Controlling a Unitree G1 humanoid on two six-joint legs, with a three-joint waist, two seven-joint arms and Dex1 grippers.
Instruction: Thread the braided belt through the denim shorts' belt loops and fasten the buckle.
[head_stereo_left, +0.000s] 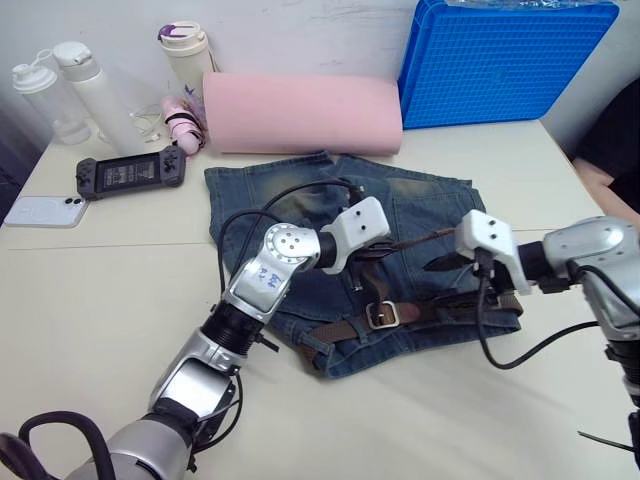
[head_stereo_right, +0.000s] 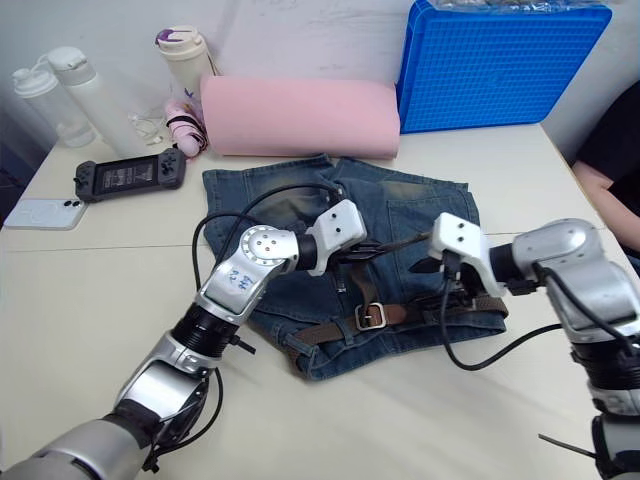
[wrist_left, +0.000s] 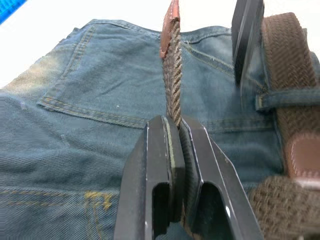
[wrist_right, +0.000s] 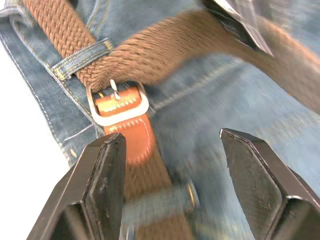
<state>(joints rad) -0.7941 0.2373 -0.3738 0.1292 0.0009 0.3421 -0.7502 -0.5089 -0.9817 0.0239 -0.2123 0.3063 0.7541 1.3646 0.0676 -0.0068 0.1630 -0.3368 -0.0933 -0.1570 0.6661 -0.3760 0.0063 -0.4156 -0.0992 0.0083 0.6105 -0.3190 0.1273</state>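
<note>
Pinching the braided belt (wrist_left: 173, 65) near its free tip above the denim shorts (head_stereo_left: 300, 195) on the tabletop (head_stereo_left: 100, 300), the left gripper (wrist_left: 176, 131) risks dropping it, should the spread right gripper (wrist_right: 172, 150) near the buckle (wrist_right: 118, 104) snag.

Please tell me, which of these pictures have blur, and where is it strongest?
Right wrist view: the braided belt is smeared across the upper right and the denim shorts look soft, while the buckle stays fairly crisp. Left wrist view: sharp on the belt tip pinched by the left end effector. Both eye views: evenly lit, no strong blur.
</note>
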